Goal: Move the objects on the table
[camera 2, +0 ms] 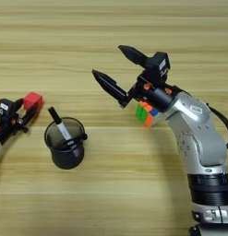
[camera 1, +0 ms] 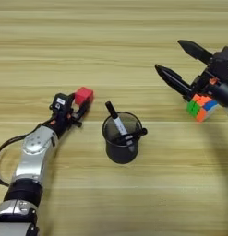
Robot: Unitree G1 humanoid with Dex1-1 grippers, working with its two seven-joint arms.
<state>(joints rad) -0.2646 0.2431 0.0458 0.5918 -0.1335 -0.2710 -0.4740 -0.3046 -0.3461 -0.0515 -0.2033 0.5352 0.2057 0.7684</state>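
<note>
Nearest to me stands the pen cup [camera 1: 122, 144], upright on the table [camera 1: 111, 41], with two pens [camera 1: 116, 121] leaning inside it. I read that part as done, or at least there are no loose pens lying about that I can see.

A little further out on my left, the left gripper [camera 1: 79, 107] is pinching the red cube [camera 1: 83, 95] between its black fingers. The cube sits just beside the cup, to its left, and low to the wood; I cannot tell whether it is touching the table or held just clear of it. So this piece is in hand but not let go.

Further out on my right, the right gripper [camera 2: 116, 69] has its fingers spread wide, holding nothing, pointing toward the middle of the table. The puzzle cube [camera 2: 148, 113] lies under the wrist, behind the fingertips rather than between them, well apart from the cup.

My judgement: the pens are settled, the red cube is mid-handling, and the puzzle cube is not gripped. What is left is releasing the red cube and dealing with the puzzle cube.
</note>
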